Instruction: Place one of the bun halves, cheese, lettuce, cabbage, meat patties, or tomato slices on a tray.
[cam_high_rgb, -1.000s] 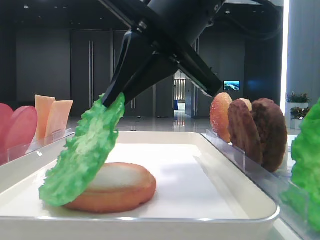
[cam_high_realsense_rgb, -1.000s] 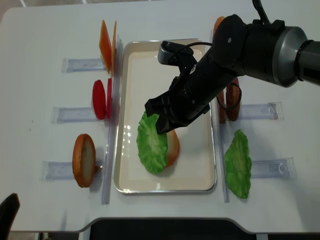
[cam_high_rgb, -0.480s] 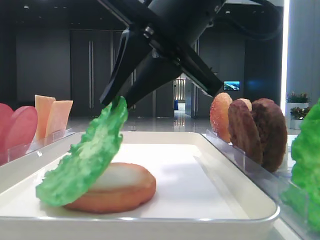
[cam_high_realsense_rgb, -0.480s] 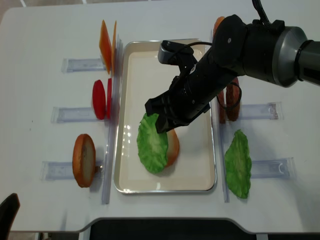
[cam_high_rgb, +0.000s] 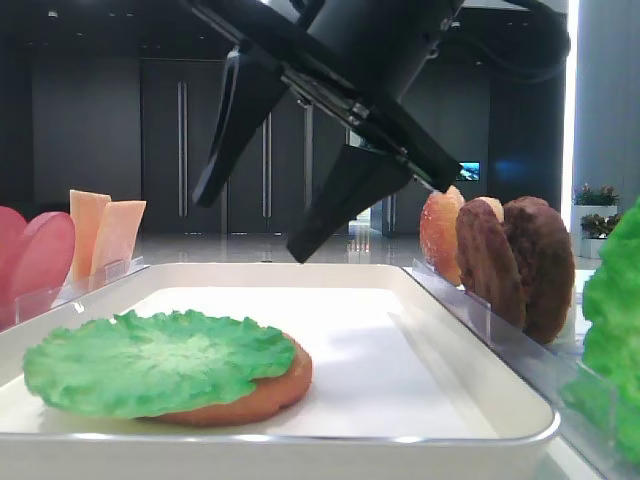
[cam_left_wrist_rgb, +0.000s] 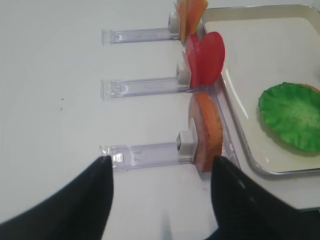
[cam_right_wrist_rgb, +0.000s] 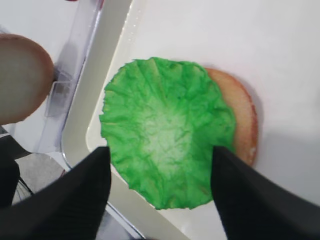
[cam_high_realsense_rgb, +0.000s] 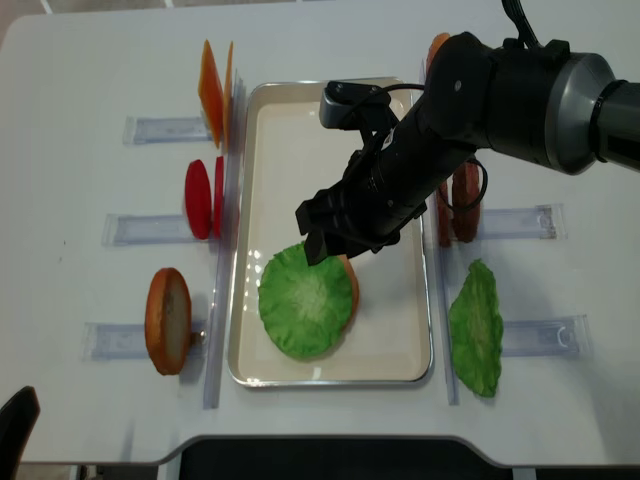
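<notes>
The right end effector, a black two-fingered clamp on a thick black arm, hangs over the near part of the tray with its fingers spread wide and nothing between them. A second ago those fingers pinched the top edge of the ruffled bright green lettuce leaf, which stood tilted against the bun; half a second ago they were parting while the leaf leaned. Now the leaf lies flat, draped over the round golden-brown bun half, overhanging it toward the left so that only the bun's right edge shows. Both rest on the flat base of the large white rectangular tray with its glossy raised rim. Judging from this, the placing of the lettuce is done, and what seems left is for the arm to lift clear. The left end effector waits well above the near left corner, its dark fingers apart and empty. Around the tray, on the white counter, clear plastic holders keep spare pieces upright: pale-orange square cheese slices, pinkish-red round tomato slices and another bun half on the left; dark rough meat patties and a second green lettuce leaf on the right. Beyond the counter the room is dark, with tall black panels, a doorway and a small lit screen.
</notes>
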